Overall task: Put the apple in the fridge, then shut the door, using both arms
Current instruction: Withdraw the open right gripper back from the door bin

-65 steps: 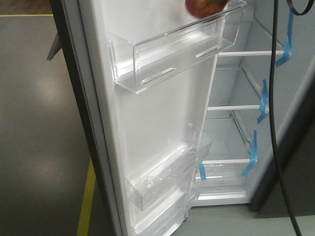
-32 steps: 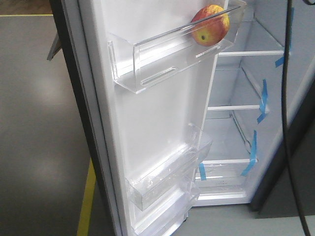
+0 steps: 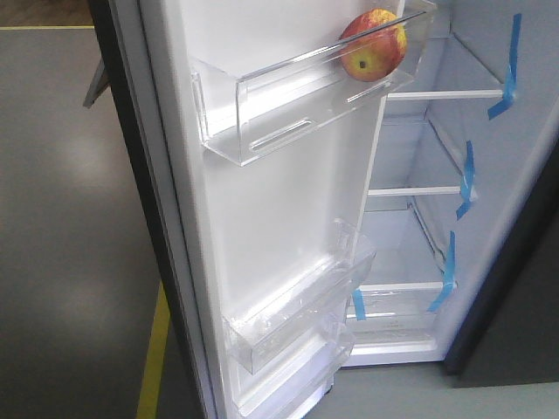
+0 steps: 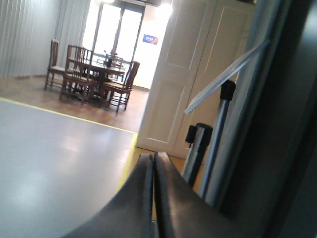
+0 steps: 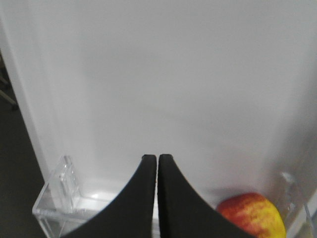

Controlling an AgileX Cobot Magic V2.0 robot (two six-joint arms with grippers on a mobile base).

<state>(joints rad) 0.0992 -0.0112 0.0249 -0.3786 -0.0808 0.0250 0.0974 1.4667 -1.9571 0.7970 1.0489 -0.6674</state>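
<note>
The apple (image 3: 373,45) sits at the right end of the upper clear bin (image 3: 262,122) on the open door (image 3: 288,218) of the fridge (image 3: 410,227). The right gripper (image 5: 157,158) hangs above that bin, jaws pressed together, empty; the left gripper (image 4: 153,157), jaws likewise closed on nothing, faces the room

My left gripper (image 4: 153,155): two matte, dark grey fingers (image 4: 136,198), broad at the near end and curving inward to narrow tips, with a faint sheen along their edges. My right gripper (image 5: 157,157): two plain black fingers (image 5: 173,198) of the same flared, horn-like outline, ending in blunt, squared tips.
</note>
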